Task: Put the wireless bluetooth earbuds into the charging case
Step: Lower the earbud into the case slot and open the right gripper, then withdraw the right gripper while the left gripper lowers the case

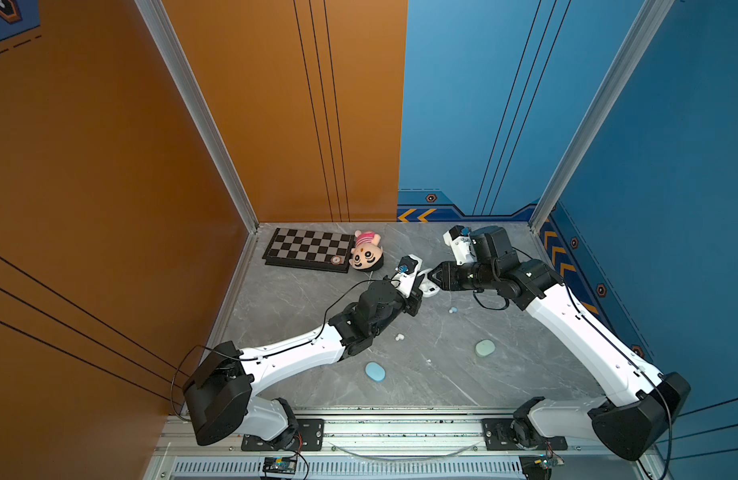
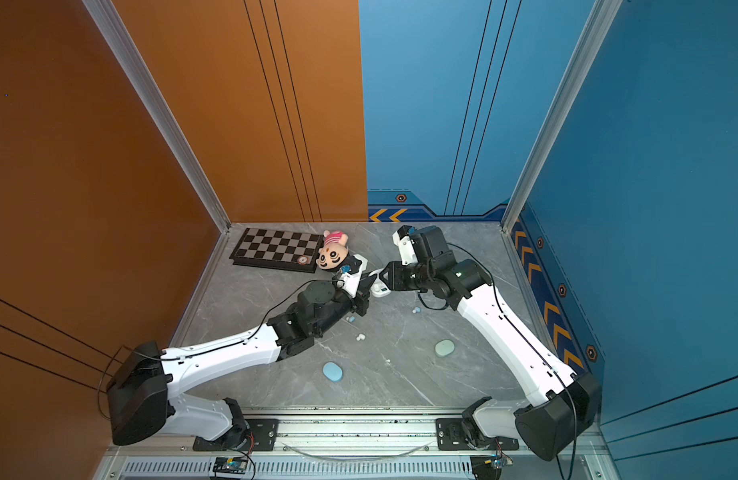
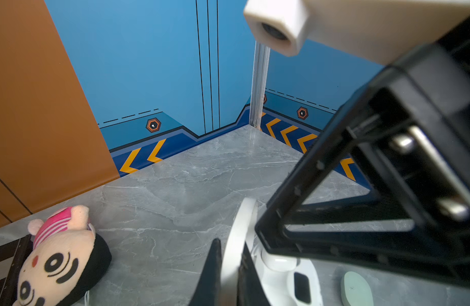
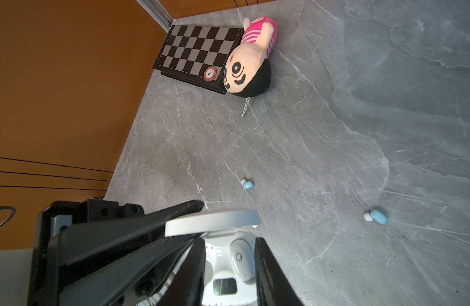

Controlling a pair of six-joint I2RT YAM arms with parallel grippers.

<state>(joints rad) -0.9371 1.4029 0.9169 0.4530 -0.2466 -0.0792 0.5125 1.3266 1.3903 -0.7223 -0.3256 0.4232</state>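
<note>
Left end effector [image 3: 230, 254]: pressed together on the raised lid [image 4: 212, 221] of the open white plastic charging case [image 4: 220, 288].
Right end effector [image 4: 230, 239]: partly spread, fingers flanking the case's base; can't tell if they touch it.
Seated bud: one white bean-shaped earbud [image 4: 242, 261] sits in a slot of the base, between the right fingers.
Loose buds: pale blue earbud [image 4: 247, 184] near the case, second pale blue earbud [image 4: 377, 216] farther out, tiny white earbuds [image 1: 398, 338] mid grey marble tabletop [image 1: 442, 382].
Closed cases: pale blue oval case [image 1: 375, 371] and mint oval case [image 1: 485, 348], well apart from both end effectors.
</note>
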